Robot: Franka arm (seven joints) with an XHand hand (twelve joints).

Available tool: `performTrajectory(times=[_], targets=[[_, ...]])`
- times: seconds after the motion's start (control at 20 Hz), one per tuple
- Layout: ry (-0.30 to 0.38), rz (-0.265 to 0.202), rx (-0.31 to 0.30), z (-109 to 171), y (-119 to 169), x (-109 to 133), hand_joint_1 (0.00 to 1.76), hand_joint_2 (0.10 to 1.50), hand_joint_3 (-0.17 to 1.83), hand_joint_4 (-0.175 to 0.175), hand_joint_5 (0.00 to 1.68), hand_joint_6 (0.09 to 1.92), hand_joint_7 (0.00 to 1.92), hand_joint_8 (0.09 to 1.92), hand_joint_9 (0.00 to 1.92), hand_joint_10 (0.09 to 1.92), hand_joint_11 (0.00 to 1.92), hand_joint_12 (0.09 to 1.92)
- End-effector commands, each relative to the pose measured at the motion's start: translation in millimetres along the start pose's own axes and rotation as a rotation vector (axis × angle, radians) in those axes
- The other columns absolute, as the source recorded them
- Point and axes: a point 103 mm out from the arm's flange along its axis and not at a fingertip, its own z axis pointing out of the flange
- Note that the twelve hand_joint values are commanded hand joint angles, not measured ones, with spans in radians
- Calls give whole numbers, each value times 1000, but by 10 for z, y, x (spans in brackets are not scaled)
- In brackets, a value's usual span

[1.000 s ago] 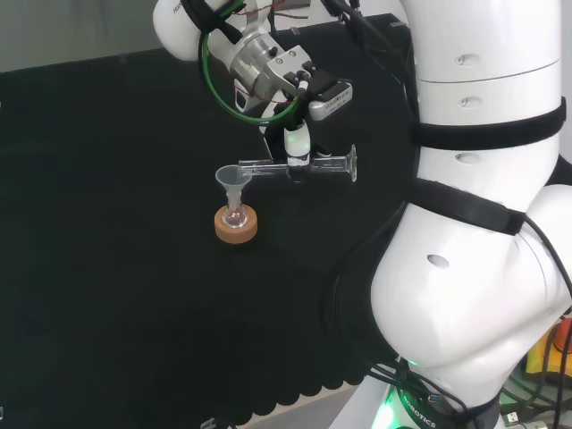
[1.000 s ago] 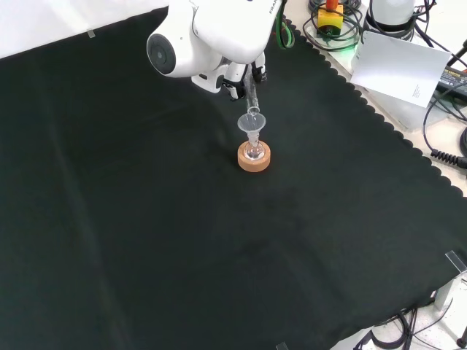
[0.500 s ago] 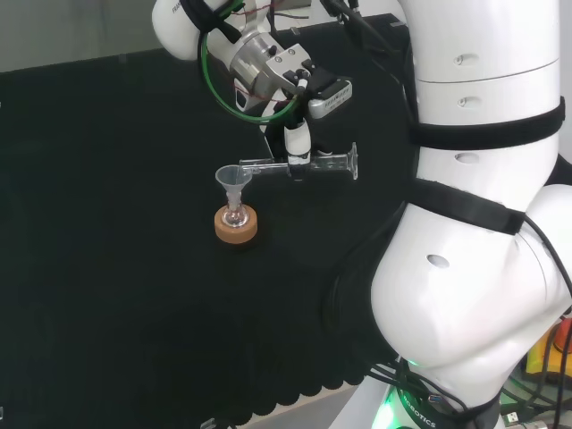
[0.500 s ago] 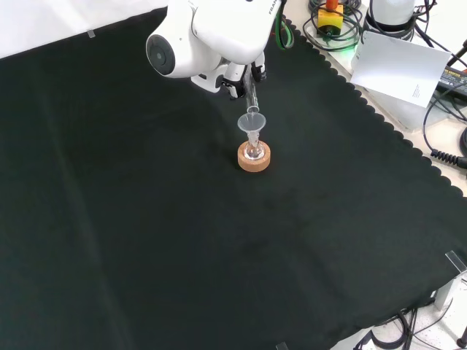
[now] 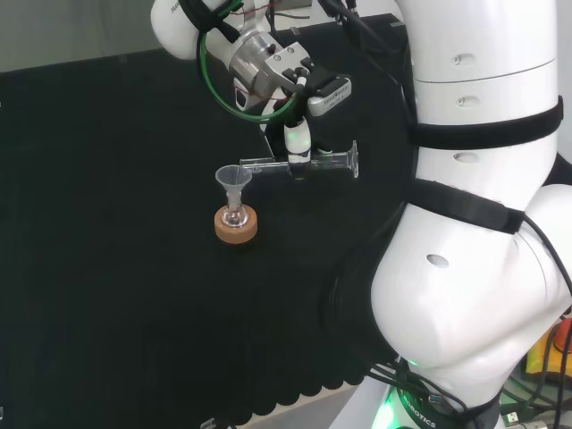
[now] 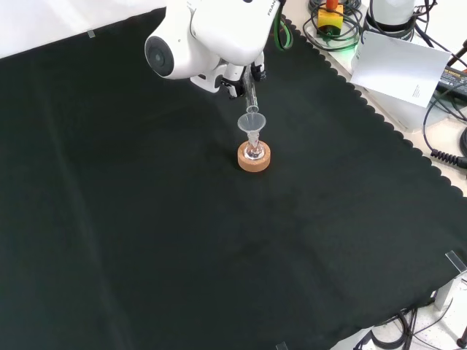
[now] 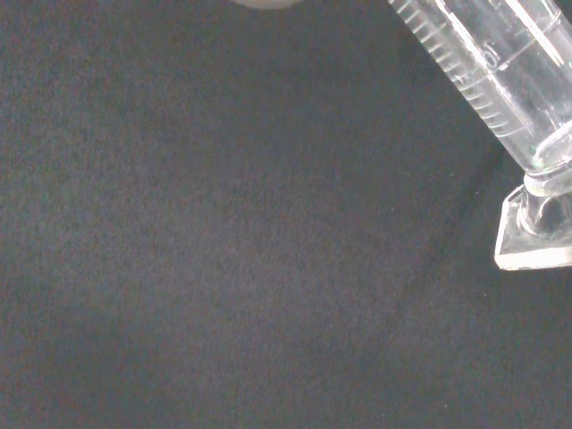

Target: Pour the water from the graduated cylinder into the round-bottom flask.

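Glass cylinder (image 5: 299, 165) lies level in the hand (image 5: 298, 143), fingers curled round it, mouth over the funnel (image 5: 233, 179) in the flask (image 5: 235, 215). Looks like mid-pour or nearly done; can't tell how much water's left.

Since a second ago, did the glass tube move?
No. In the head view the graduated cylinder lies level, its mouth over the funnel on the cork ring, as before.

The worktop (image 6: 146, 240) is covered in matt black cloth with a fine, slightly rough weave. The graduated cylinder (image 5: 313, 164) is clear and glossy, as is the small flask (image 6: 253, 152); the funnel is cloudy and translucent. The stand (image 6: 254, 158) looks like matt cork. The arm's links (image 5: 474, 259) are smooth glossy white plastic.
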Motion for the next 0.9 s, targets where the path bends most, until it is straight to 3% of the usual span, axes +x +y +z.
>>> performTrajectory(times=[0.05, 0.9], targets=[[2, 0, -2, -3, -2, -5, 1271, 1082, 0, -175, 1029, 900, 1070, 892, 1520, 87, 1284, 772], [1, -9, -24, -33, 17, 5, 1271, 1083, 0, -175, 1028, 902, 1070, 894, 1521, 87, 1285, 770]])
